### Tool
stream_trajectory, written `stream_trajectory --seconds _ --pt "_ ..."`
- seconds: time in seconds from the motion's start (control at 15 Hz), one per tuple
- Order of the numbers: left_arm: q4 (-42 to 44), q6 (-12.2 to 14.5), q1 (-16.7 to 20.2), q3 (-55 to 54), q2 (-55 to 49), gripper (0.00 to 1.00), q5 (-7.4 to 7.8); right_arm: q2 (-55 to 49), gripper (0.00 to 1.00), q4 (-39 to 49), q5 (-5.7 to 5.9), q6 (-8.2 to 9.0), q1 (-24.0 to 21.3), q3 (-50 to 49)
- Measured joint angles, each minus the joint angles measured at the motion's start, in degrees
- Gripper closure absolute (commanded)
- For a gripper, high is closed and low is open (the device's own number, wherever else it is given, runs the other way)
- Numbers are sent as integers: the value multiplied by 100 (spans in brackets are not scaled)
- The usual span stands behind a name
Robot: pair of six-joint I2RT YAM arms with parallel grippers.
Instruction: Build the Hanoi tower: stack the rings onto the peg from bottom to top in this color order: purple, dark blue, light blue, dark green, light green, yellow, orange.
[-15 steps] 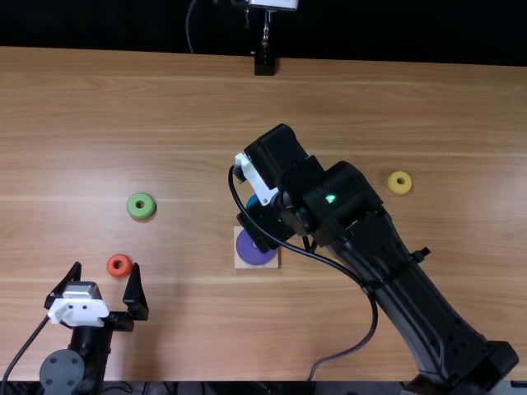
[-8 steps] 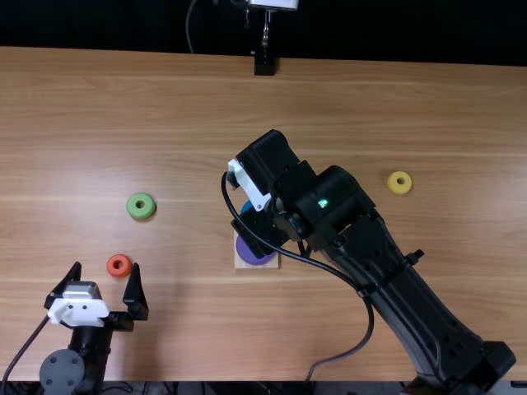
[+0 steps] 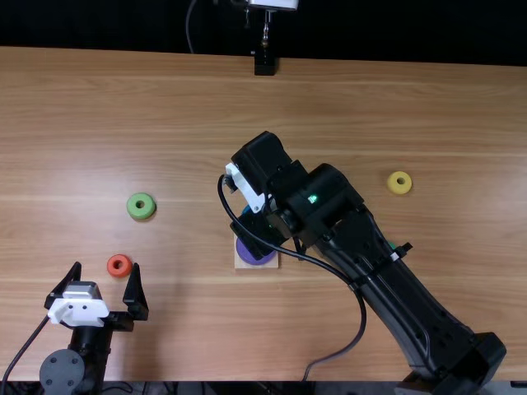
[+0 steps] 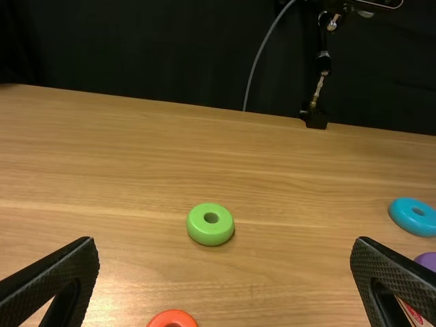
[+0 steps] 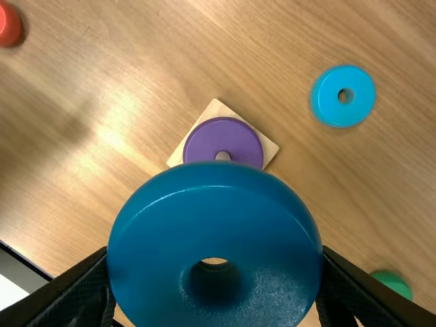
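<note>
Top view, square wooden base [image 3: 240, 262], one purple ring [image 3: 252, 253] on it, spread left gripper [image 3: 97, 281] well apart, right gripper [image 3: 258, 232] above, left wrist view, one smooth light blue ring [image 4: 403, 219] nearby, right wrist view, one glossy dark blue ring [image 5: 214, 218] clamped in fingers.

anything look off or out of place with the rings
Nothing stands out. The purple ring sits around the peg, the right gripper holds the dark blue ring, and the light green ring, orange ring and yellow ring lie flat, apart.
</note>
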Motion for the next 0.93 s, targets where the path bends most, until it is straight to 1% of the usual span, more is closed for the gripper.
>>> stream_trajectory --seconds 0.2,0.67,0.73,0.8,0.87,0.93 --pt "-2 -2 0 0 0 0 2 273 100 24 22 2 0 -2" --pt "0 0 -2 0 0 0 -2 286 100 42 17 0 -2 -2" --pt "-2 -2 0 0 0 0 0 286 96 46 20 0 -2 -2" --pt "0 -2 -2 0 0 0 0 286 69 46 22 2 -4 -2" --pt "2 -2 0 0 0 0 0 289 45 50 22 2 -2 -2" --pt "0 -2 0 0 0 0 0 293 24 48 22 0 -2 -2"
